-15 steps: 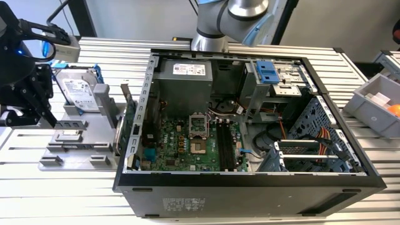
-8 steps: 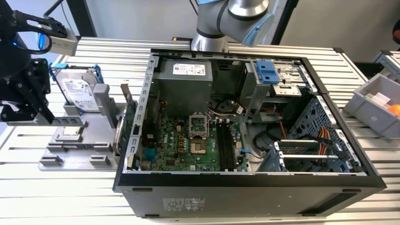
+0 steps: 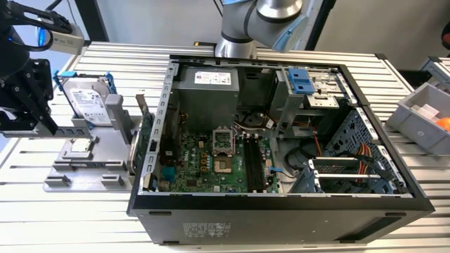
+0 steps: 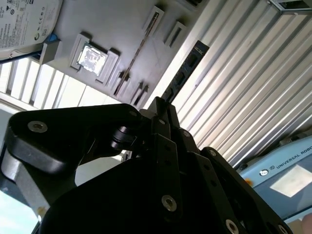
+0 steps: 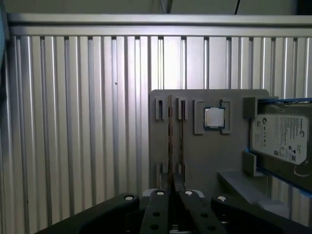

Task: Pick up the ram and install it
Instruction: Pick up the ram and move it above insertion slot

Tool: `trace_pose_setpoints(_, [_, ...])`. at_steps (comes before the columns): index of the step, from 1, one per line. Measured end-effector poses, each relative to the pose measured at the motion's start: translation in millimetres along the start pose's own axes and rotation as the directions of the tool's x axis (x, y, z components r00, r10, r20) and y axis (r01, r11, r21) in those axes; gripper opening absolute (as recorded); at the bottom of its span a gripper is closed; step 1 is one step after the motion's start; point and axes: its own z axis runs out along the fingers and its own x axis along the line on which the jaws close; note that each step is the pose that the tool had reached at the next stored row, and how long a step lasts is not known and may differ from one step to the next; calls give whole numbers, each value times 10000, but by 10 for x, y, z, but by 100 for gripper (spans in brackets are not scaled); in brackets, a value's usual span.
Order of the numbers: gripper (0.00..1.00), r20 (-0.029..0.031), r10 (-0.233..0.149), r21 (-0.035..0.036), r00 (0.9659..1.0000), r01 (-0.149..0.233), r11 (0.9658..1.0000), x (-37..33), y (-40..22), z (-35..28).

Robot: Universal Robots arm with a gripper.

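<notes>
1. Your tool [image 4: 163, 105] is pressed together on the ram [image 4: 184, 70]. In the second wrist view the stick juts out past the fingertips.
2. In the exterior view the tool sits at 9 o'clock of the open PC case [image 3: 281, 216], by the grey tray [image 3: 105, 158]. The ram is outside the case.
3. The tray carries a hard drive [image 3: 90, 105] and a CPU [image 3: 79, 147].

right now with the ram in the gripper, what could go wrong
1. In the second wrist view a long part of the ram juts past the gripper, so a bump could twist it in the grip.
2. The hard drive stands close to the gripper in the exterior view, and a swing could clip it.
3. The card and case wall stand between the gripper and the slots, so a low path could strike them.
</notes>
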Motion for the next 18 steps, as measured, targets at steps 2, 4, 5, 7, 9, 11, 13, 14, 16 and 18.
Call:
trace_pose_setpoints(2, [0,2,0,3,10000,0,10000,0,0,-6])
trace_pose_setpoints(4, [0,2,-1,6,10000,1,10000,0,0,-9])
trace_pose_setpoints(5, [0,2,-1,7,10000,1,10000,0,-1,-10])
trace_pose_setpoints(7, [0,0,-2,9,10000,2,10000,0,-1,-11])
trace_pose_setpoints(9, [0,-3,-2,9,10000,2,10000,0,-1,-14])
trace_pose_setpoints(11, [0,-4,-2,9,10000,2,10000,-1,0,-28])
trace_pose_setpoints(13, [0,-3,-1,10,10000,1,10000,-1,0,-52])
trace_pose_setpoints(14, [0,-4,-1,10,10000,1,10000,-2,0,-66])
trace_pose_setpoints(16, [0,-3,1,10,10000,-1,10000,-4,1,-91])
trace_pose_setpoints(18, [0,-2,0,12,10000,0,10000,-4,1,-107])
